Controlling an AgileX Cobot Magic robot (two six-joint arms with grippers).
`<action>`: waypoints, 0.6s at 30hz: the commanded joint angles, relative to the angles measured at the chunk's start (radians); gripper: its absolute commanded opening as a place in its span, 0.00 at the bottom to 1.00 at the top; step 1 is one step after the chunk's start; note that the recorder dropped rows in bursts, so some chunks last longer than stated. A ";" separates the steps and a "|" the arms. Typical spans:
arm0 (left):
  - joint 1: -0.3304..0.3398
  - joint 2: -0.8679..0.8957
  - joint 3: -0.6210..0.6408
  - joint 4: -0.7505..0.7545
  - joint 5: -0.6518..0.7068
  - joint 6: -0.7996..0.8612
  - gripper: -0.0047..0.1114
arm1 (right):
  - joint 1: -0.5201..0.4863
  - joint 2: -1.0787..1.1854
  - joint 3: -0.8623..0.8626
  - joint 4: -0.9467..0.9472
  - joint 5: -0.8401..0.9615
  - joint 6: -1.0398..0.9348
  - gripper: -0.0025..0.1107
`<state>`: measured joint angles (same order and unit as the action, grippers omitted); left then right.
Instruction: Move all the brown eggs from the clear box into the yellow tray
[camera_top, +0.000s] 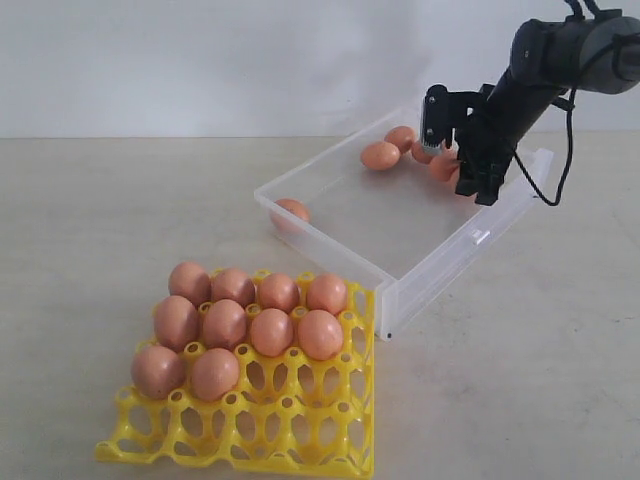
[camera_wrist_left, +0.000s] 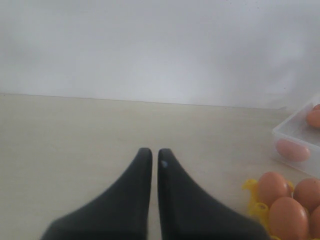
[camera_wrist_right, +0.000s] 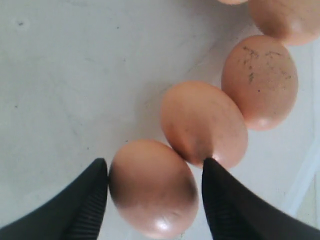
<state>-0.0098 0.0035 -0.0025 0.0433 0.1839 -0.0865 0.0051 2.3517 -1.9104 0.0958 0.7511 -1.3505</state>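
Yellow tray (camera_top: 300, 420), near left in the exterior view, flat on the table (camera_top: 90, 220). You see ten eggs (camera_top: 271, 331) seated in its cups: four in the far row, four in the next, and two at the left of the third.

Clear box (camera_top: 440, 258), behind and to the right of the tray, with its near corner just beside the tray's far right corner. One lone egg (camera_top: 291, 212) rests at the box's left corner. A cluster lies at the far side, under the right arm.

Right gripper (camera_top: 458, 165), reaching down into the box at that cluster. In the right wrist view its jaws stand wide on either side of a single egg (camera_wrist_right: 152, 187) on the box floor. One finger (camera_wrist_right: 85, 205) touches the egg's side. The other finger (camera_wrist_right: 225, 200) sits just beside it, and its tip meets a neighbouring egg (camera_wrist_right: 205, 125). You cannot tell whether the jaws press on the egg. A speckled egg (camera_wrist_right: 260, 80) continues the line.

Left gripper (camera_wrist_left: 154, 152), seen only in the left wrist view, over bare table. Its fingers are drawn together to a thin slit with nothing between them. Tray and box lie apart from it.
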 joint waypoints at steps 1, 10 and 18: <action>0.006 -0.003 0.003 -0.001 -0.005 0.001 0.08 | -0.016 0.023 0.004 -0.028 -0.014 0.033 0.43; 0.006 -0.003 0.003 -0.001 -0.005 0.001 0.08 | -0.006 0.018 0.004 -0.027 0.068 0.121 0.02; 0.006 -0.003 0.003 -0.001 -0.005 0.001 0.08 | 0.005 -0.046 0.004 0.140 0.095 0.271 0.02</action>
<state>-0.0098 0.0035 -0.0025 0.0433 0.1839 -0.0865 0.0108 2.3342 -1.9127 0.1596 0.8279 -1.0913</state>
